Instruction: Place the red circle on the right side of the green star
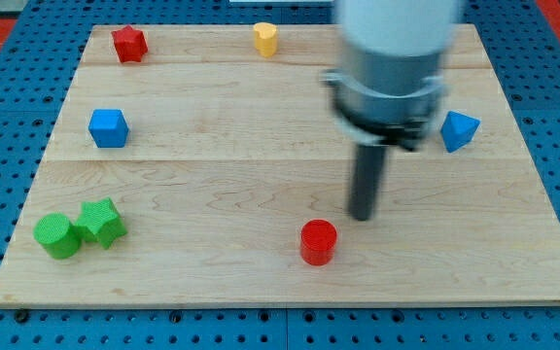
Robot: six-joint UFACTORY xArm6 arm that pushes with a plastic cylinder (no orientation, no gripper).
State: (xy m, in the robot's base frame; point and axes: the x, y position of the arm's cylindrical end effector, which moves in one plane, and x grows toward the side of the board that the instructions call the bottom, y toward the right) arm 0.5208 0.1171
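The surface (261, 146) was pale wood with faint grain. The circle (318, 241) and star (129, 44) were red; the cylinder (57, 235) and star (101, 222) green; the cube (108, 127) and triangular block (459, 130) blue; the heart-shaped block (265, 38) yellow.

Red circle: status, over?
My tip just up-right of red circle, apart. Green star far left, touching green cylinder. Path between clear.

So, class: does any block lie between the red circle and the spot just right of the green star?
No. The red circle sits right of the green star, with only bare board between them. My tip is just above-right of the circle.
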